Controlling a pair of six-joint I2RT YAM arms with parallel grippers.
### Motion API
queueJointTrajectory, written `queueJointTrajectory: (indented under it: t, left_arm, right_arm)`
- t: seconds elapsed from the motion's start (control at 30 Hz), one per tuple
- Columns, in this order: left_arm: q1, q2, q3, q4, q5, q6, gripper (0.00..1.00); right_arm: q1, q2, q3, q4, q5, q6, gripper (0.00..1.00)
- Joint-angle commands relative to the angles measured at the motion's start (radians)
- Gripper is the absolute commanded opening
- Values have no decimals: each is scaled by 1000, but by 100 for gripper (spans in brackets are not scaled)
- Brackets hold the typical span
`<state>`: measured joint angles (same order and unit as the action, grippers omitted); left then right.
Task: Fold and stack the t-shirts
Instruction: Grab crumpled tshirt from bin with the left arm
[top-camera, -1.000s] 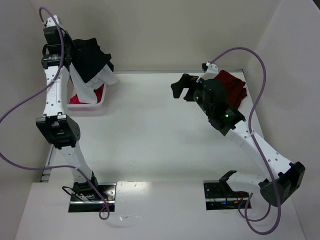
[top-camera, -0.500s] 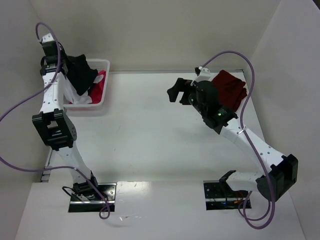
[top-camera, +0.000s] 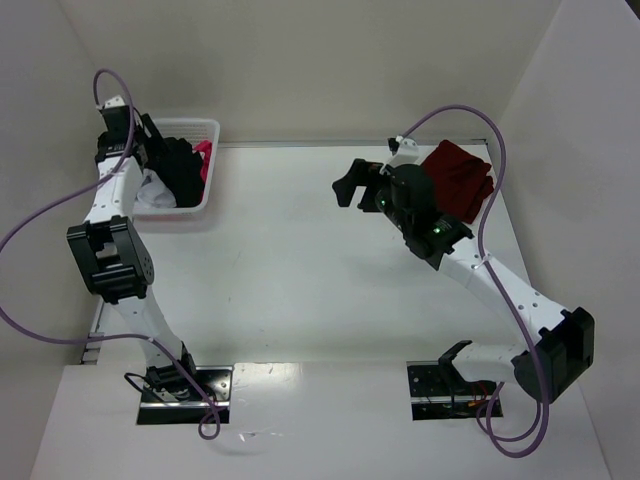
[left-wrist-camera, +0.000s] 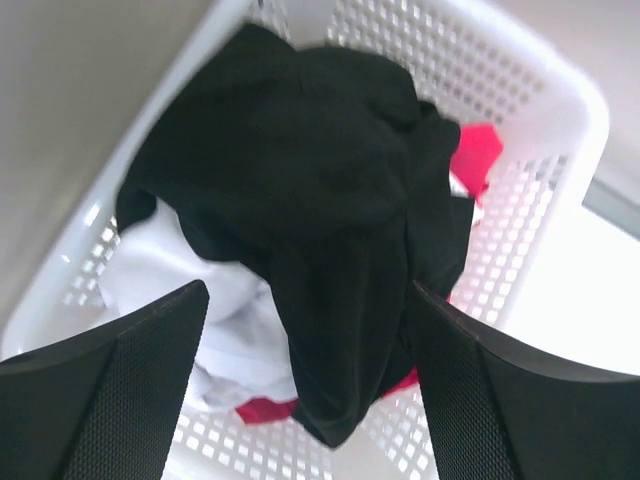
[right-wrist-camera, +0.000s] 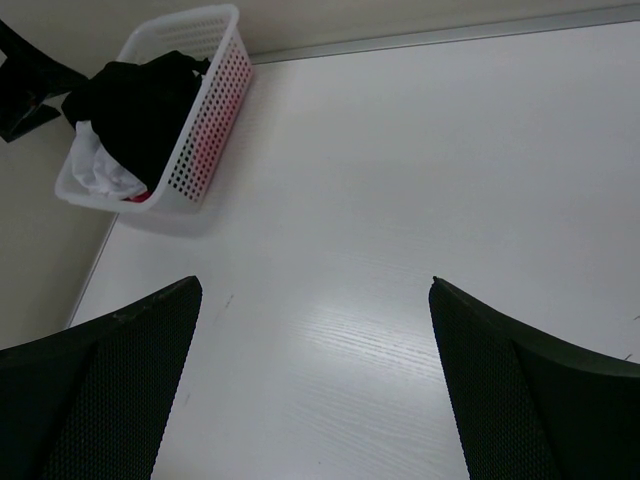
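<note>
Heaped in a white plastic lattice basket (left-wrist-camera: 560, 110): a soft black cloth t-shirt (left-wrist-camera: 300, 180) on top, over a crumpled white cloth t-shirt (left-wrist-camera: 190, 300) and a pink-red cloth t-shirt (left-wrist-camera: 478, 150) pressed against the basket's far wall. None of the three folded. Well apart from the basket, across the tabletop (top-camera: 290, 260) to the right: a dark maroon cloth t-shirt (top-camera: 465, 175), lying in a low bundle and partly hidden behind the right arm; cannot tell how neatly folded.

Judged early in the task: at most one shirt dealt with, three left to lift out, fold and stack.

Directly above the basket, left fingers (left-wrist-camera: 110, 400) spread wide on either side of the black cloth t-shirt, gripping nothing. Well away from the basket, over the middle of the tabletop, right fingers (right-wrist-camera: 100, 390) likewise spread wide and empty, facing back towards the basket.

Likely in the way: the basket's walls crowding any reach, and the black cloth t-shirt draped over the white one, so may drag that out with it
</note>
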<state>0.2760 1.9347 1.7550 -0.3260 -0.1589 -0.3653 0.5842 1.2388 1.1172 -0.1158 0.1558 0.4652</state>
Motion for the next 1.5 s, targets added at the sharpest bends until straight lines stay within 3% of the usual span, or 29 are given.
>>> queueJointTrajectory:
  t: [0.0,0.27,0.47,0.97,1.03,1.13,1.23,1.27,1.3,1.37,1.47]
  left_arm:
    - [2,9,63,59,-54,5,88]
    - [2,116,113,68,-65,-37,86]
    - [2,168,161,68,-74,-37,77]
    - [2,121,152,68,-99,-46,24]
    - [2,121,152,68,-90,-46,24]
    - [2,112,152,68,-80,-37,37]
    - [2,102,152,68,-71,-37,35]
    - [2,102,161,68,-71,-37,32]
    - [2,112,161,59,-71,-37,19]
    - [2,112,170,59,-71,-37,3]
    - [2,112,170,50,-71,-46,0]
  right_arm:
    - [-7,-9,-10,64,-1,7,100]
    - [-7,-9,-29,64,17,-2,100]
    - [-7,14,-7,39,27,-11,100]
    - [-7,-25,-25,48,27,10,100]
    - [-7,-36,-36,48,27,10,100]
    - [-7,-36,-36,48,27,10,100]
    - [-7,-56,-48,48,27,10,100]
    - [-7,-56,-59,48,27,10,100]
    - [-7,-56,-59,48,27,19,100]
    - [-7,-65,-59,48,27,20,100]
    - [-7,-65,-68,48,27,20,100]
